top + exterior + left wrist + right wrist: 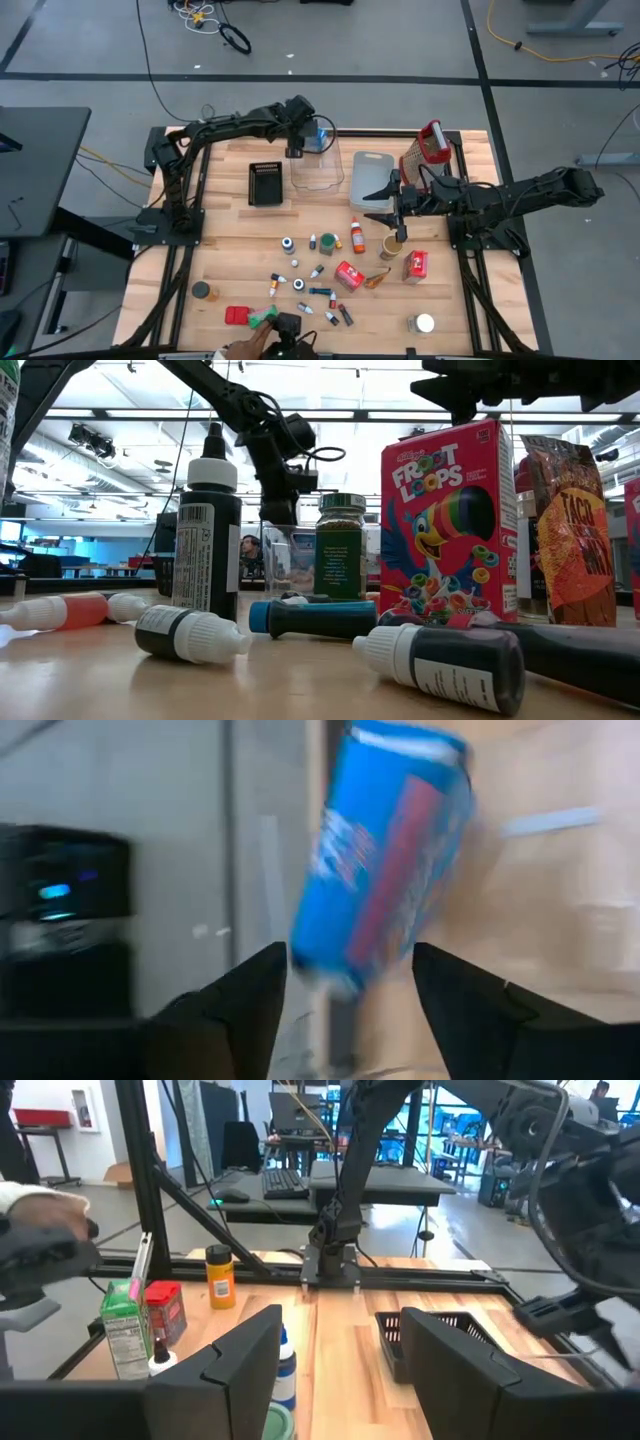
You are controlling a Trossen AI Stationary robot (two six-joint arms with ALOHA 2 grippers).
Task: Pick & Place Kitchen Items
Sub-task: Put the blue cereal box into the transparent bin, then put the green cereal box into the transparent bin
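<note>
Kitchen items (318, 270) lie scattered over the near half of the wooden surface (230, 260). Left gripper (348, 982), jaws apart, hangs over the clear bin (317, 168) with a blue box (380, 850) just beyond its fingertips. Right gripper (381, 203), jaws apart, hovers mid-surface.

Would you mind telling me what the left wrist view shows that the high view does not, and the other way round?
Only the left wrist view shows the blue box close up, tilted and loose between the left pincer's spread fingers, with its red panel. Only the high view shows the whole table: the clear bin under that pincer, the black tray, the red-handled grater, the right pincer open over the table's middle, and the scattered small bottles. Both show the left pincer open and the blue box.
</note>
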